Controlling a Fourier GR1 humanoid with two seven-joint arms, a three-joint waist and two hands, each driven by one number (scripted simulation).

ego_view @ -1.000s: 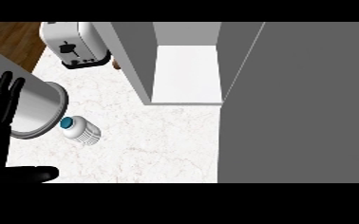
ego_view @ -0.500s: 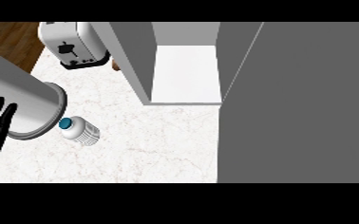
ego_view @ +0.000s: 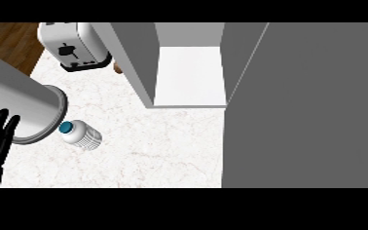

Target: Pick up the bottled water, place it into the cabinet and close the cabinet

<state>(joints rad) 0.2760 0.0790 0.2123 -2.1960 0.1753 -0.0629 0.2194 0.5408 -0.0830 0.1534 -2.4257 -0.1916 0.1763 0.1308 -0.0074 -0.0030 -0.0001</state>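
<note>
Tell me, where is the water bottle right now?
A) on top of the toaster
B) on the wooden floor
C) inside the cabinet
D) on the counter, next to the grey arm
D: the bottle lies on the white counter beside the grey arm, left of the open cabinet.

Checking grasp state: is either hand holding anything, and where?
Nothing is held. The bottled water lies free on the counter; left hand sits beside it, apart. The right hand is out of view.
</note>
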